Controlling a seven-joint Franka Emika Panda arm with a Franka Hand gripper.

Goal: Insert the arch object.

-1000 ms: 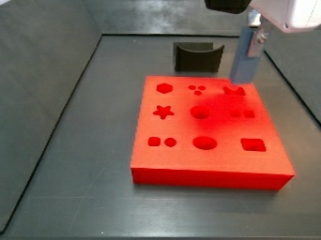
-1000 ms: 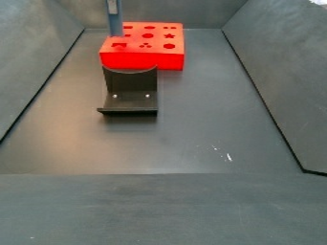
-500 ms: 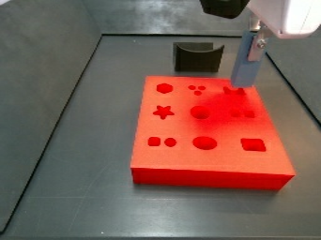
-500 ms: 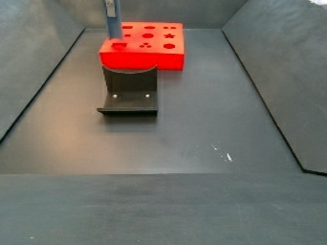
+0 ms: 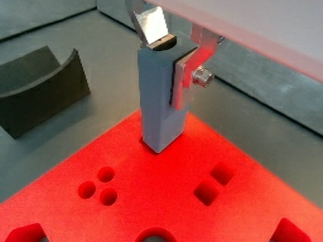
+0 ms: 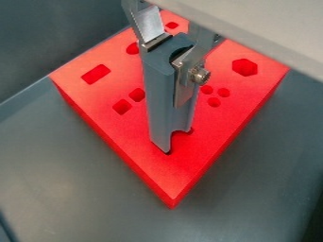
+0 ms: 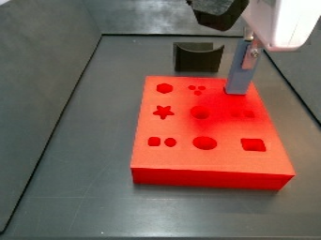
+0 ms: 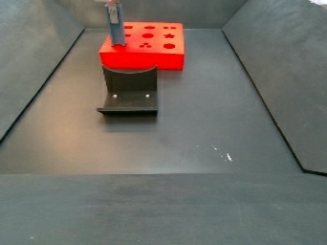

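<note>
My gripper (image 5: 173, 55) is shut on the arch object (image 5: 164, 95), a tall blue-grey piece held upright with its notched end down. It hangs over the red block (image 5: 164, 184), which has several shaped holes in its top. In a wrist view the piece (image 6: 171, 104) has its lower end close to the block's top (image 6: 240, 118), near an edge. Whether it touches is unclear. In both side views the gripper (image 7: 247, 45) (image 8: 111, 10) holds the piece (image 7: 238, 70) (image 8: 113, 29) over a corner of the block (image 7: 175, 131) (image 8: 147, 60).
The dark fixture (image 7: 197, 56) stands on the floor just beside the block; it also shows in a wrist view (image 5: 44, 90) and in a side view (image 8: 129, 91). Grey walls enclose the dark floor on all sides.
The gripper with the arch object has come down a little. The block and fixture have not moved.
</note>
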